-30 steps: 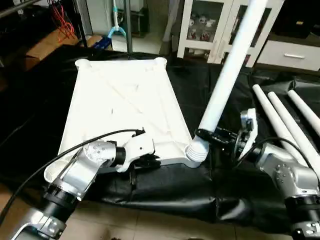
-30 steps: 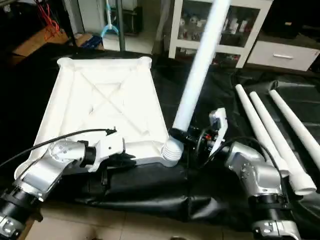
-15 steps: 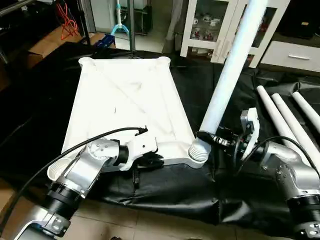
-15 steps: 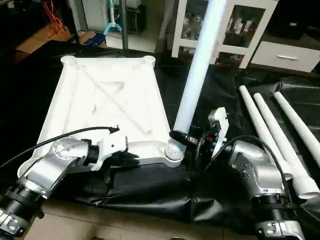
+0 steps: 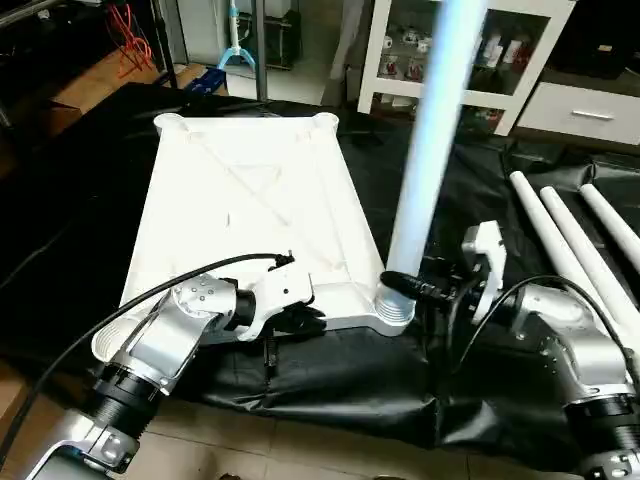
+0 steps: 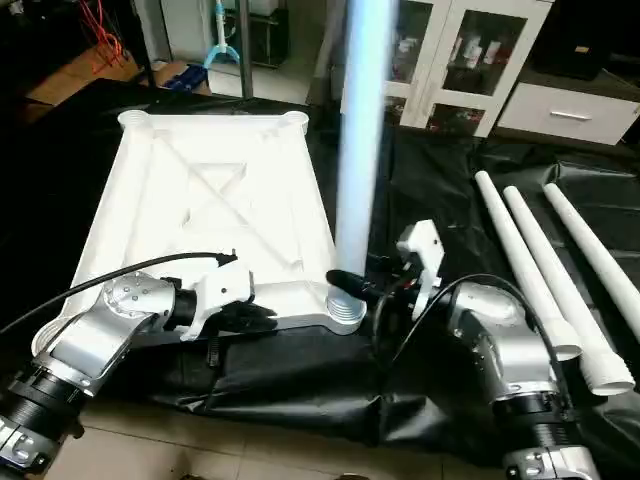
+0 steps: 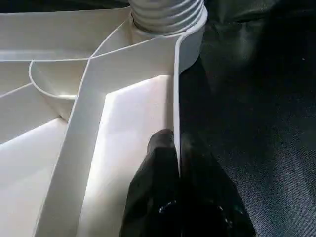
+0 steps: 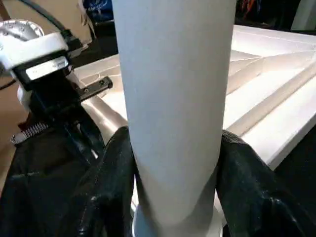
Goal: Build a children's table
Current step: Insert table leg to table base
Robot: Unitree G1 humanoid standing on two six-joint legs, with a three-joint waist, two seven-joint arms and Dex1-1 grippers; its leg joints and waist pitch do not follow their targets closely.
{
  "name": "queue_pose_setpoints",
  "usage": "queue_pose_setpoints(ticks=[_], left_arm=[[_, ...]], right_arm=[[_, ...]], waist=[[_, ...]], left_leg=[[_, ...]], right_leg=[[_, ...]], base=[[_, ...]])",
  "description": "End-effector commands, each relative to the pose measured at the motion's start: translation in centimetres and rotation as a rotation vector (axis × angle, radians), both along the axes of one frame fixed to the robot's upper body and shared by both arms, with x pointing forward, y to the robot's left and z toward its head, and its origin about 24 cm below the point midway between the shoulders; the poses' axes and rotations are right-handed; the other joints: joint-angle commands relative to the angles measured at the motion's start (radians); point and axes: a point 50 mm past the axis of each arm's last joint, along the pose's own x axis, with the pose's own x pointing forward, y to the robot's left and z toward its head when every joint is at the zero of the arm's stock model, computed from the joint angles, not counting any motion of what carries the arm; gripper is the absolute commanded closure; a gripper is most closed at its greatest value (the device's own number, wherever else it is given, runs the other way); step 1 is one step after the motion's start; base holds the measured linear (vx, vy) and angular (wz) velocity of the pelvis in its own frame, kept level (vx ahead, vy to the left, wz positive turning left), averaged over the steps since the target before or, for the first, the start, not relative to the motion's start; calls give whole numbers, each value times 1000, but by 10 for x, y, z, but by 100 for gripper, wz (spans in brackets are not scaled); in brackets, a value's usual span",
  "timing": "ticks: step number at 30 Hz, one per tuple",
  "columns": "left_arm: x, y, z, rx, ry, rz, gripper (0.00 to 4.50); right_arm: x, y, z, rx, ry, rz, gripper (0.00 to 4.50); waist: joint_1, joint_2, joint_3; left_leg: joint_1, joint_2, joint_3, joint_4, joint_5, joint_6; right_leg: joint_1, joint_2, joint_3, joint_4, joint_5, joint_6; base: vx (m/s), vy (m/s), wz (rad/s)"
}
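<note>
Head camera first: the white table top (image 5: 250, 200) lies upside down on a black sheet (image 5: 330, 370), ribs up. The left claw (image 5: 300, 322) is clamped on the top's near rim. Just right of it, one leg (image 5: 425, 150) stands nearly upright in the near corner socket (image 5: 395, 305), and the right claw (image 5: 415, 288) grips that leg low down, right above the socket. Three spare legs (image 5: 575, 250) lie on the sheet beyond the right arm, close to it.

Left wrist cam: black fingers (image 7: 158, 177) pinch the thin rim wall, the leg's ribbed base ahead.

Right wrist cam: fingers (image 8: 111, 187) hug both sides of the leg.
</note>
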Motion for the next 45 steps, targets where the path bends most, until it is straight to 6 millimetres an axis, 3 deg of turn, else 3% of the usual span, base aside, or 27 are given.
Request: queue_pose_setpoints(ticks=[1,7,11,15,25,31,34,45], left_arm=[[-3,-5,-8,0,35,-5,447],[-3,-5,-8,-3,34,-2,447],[-4,-5,-8,3,35,-2,447],[-4,-4,-9,5,36,-3,447],[-4,-6,-9,-1,24,2,447],[-4,-9,-8,-9,15,6,447],[-3,-9,-8,-10,13,9,447],[-2,-8,-9,-4,7,17,447]], right_arm=[[-12,13,-23,-34,91,72,259],[-9,-1,-27,11,101,-58,259],[-5,-24,-29,86,121,-207,259],[-12,-37,-37,120,151,-276,259],[-34,-33,-56,157,165,-316,259],[-45,-25,-66,112,149,-313,259],[-48,-25,-69,116,138,-331,259],[-59,-18,-77,62,128,-285,259]], waist=[[-8,-12,-26],[-10,-8,-26],[-13,-6,-26],[-15,-3,-32],[1,-7,-37],[2,-8,-34],[-1,-7,-32],[0,-9,-32]], left_leg=[[32,64,-46,-99,-487,-38],[32,64,-48,-101,-504,-42],[35,64,-52,-102,-537,-51],[38,66,-51,-108,-538,-58],[35,67,-39,-106,-451,-27],[29,67,-44,-111,-464,-31],[35,67,-48,-111,-509,-43],[31,66,-48,-113,-505,-39]], right_leg=[[-13,-50,31,-107,-574,-114],[-15,-50,31,-109,-584,-113],[-17,-49,28,-112,-599,-111],[-12,-46,25,-111,-545,-122],[-5,-50,34,-105,-432,-157],[-1,-51,32,-107,-483,-137],[-9,-51,32,-114,-539,-120],[-8,-50,32,-114,-532,-113]], base=[[0,0,0],[0,0,0],[0,0,0],[0,0,0],[0,0,0],[0,0,0],[0,0,0],[0,0,0]])
